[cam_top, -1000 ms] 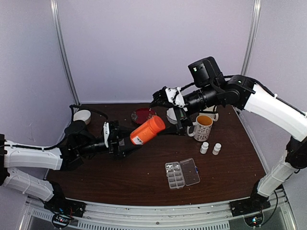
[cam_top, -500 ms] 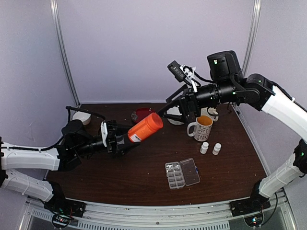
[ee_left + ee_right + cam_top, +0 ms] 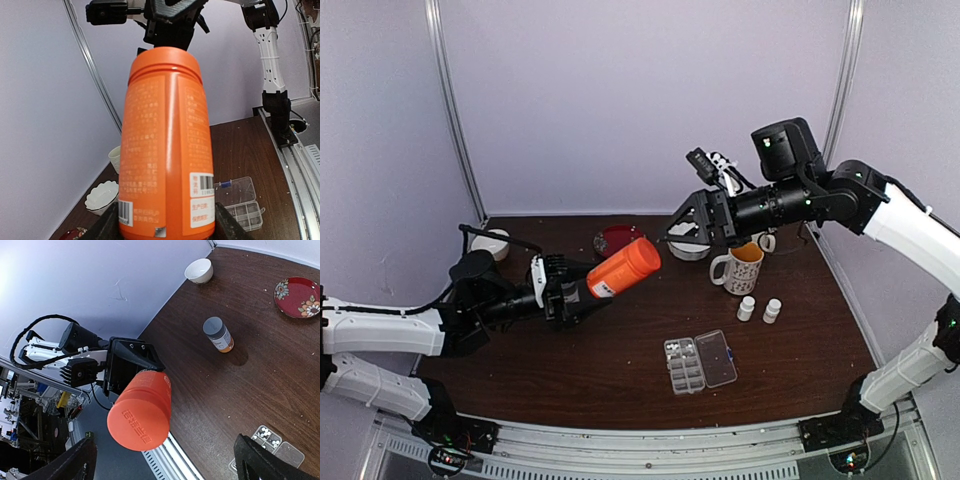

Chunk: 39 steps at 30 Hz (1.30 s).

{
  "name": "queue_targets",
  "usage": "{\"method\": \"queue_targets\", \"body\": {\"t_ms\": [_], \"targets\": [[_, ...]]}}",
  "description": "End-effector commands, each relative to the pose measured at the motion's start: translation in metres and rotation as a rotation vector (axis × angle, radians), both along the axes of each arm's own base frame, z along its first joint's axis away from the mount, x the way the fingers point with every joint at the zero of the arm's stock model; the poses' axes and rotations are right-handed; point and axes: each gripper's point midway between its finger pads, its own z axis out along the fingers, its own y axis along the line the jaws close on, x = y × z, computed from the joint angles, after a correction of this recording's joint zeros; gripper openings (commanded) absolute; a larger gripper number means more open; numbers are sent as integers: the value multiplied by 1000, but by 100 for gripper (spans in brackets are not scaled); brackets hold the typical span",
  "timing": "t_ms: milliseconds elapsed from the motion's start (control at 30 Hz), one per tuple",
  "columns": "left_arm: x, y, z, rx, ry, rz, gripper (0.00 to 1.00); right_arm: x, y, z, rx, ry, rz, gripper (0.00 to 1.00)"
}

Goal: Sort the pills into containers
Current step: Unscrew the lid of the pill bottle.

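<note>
The pill box [image 3: 686, 367] lies flat on the dark wooden table [image 3: 620, 380], near the front edge and a little right of centre. Its clear lid [image 3: 719, 358] is swung open and rests flat on the right side of the two rows of compartments. A few pills [image 3: 265, 432] show as tiny pale dots in the compartments at one end; the other compartments are too small to read.

Just beyond the pill box, to its right, two small white bottles [image 3: 747, 308] stand side by side, apart from it. Farther back from the pill box stands a white mug [image 3: 742, 266] with a yellow inside, and behind that a white bowl [image 3: 688, 246]. Back and left of the pill box lie a red patterned plate [image 3: 618, 238] and, upright near it, a grey-capped bottle [image 3: 218, 334]. A second white bowl [image 3: 492, 242] sits at the far left corner.

Well left of the pill box and raised above the table, the left gripper [image 3: 578, 293] is clamped on the base of a large orange bottle [image 3: 625, 270], its dark fingers [image 3: 106, 226] pressing either side. The bottle tilts up and right, its cap on and aimed at the right gripper [image 3: 695, 222]. That gripper hangs high behind the pill box, over the mug area, with its fingers [image 3: 272, 460] spread wide apart and holding nothing, facing the orange cap.
</note>
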Motion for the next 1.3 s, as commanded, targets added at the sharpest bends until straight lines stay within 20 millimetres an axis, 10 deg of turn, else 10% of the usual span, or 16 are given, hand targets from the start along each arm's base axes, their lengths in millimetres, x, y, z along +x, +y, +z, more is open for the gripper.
{"method": "queue_targets", "body": {"t_ms": [0, 833, 1267], "targets": [[3, -1, 13, -12, -47, 12, 0, -3, 12, 0, -11, 67, -5, 98], [3, 0, 14, -15, -55, 16, 0, -20, 43, -23, -138, 106, 111, 76], [3, 0, 15, -20, -45, 14, 0, -28, 47, -23, -156, 13, 213, 42]]}}
